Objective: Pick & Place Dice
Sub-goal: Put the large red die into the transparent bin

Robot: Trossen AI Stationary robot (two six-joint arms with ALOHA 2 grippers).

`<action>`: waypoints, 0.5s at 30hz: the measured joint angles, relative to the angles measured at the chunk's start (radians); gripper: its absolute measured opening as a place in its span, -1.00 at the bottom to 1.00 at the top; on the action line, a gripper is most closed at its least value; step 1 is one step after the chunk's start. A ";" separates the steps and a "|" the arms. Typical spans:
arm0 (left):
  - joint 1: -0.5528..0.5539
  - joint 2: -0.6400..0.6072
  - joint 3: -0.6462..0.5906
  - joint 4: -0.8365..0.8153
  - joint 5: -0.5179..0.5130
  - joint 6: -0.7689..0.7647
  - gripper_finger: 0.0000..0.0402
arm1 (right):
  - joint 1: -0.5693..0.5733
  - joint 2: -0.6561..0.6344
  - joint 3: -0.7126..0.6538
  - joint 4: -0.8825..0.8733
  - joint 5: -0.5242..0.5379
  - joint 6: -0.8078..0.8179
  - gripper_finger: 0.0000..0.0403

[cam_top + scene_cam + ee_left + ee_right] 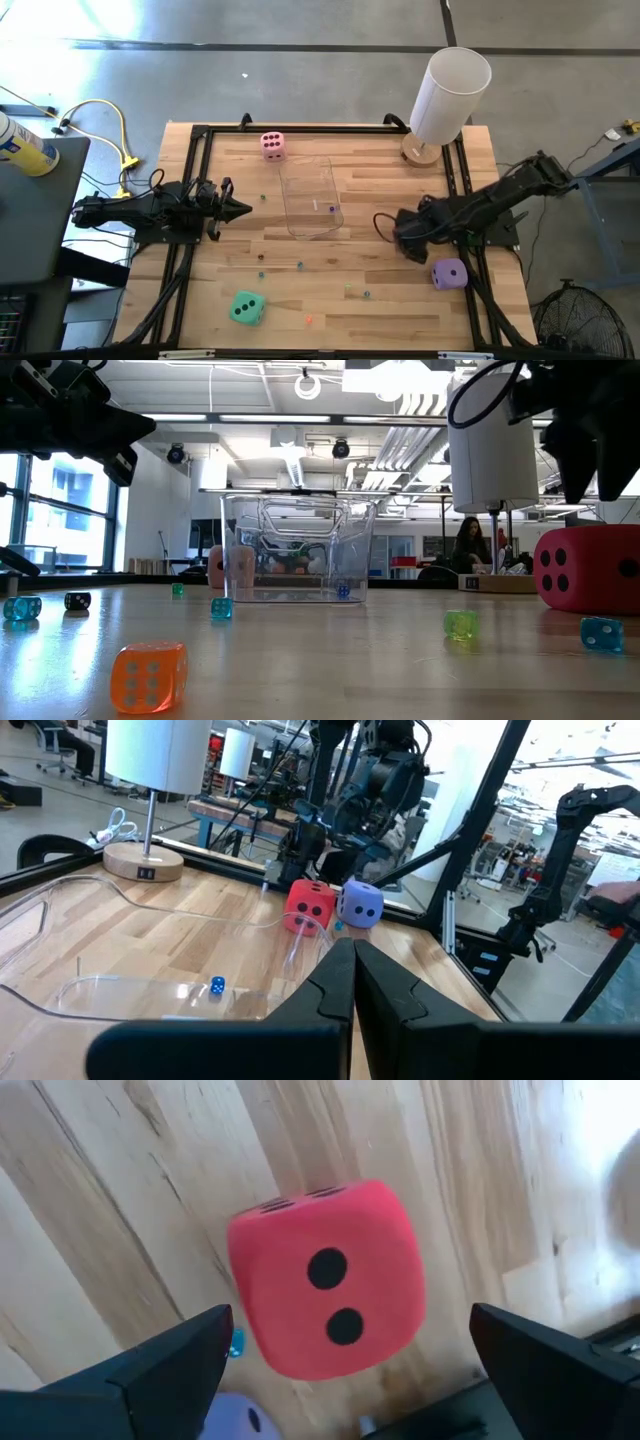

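Note:
The red die rests on the wood, two pips up; my right gripper hangs open above it, pointing down, one finger to each side, touching nothing. In the high view that gripper hides the red die. The purple die sits just nearer the front right edge. At the far side lies the pink die, and the teal-green die lies near the front left. My left gripper waits shut at the left, level above the table.
A clear plastic container stands mid-table with a tiny blue die inside. A white lamp stands at the far right corner. Several tiny coloured dice, such as an orange one, are scattered across the front half of the wood.

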 joint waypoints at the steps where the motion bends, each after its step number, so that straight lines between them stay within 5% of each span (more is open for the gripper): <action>1: 0.000 0.000 0.000 0.000 0.000 0.000 -1.00 | -0.009 0.000 0.000 0.000 -0.001 -0.022 0.98; 15: 0.000 0.000 0.000 0.000 0.000 0.000 -1.00 | -0.079 0.010 -0.018 0.054 -0.034 -0.288 0.98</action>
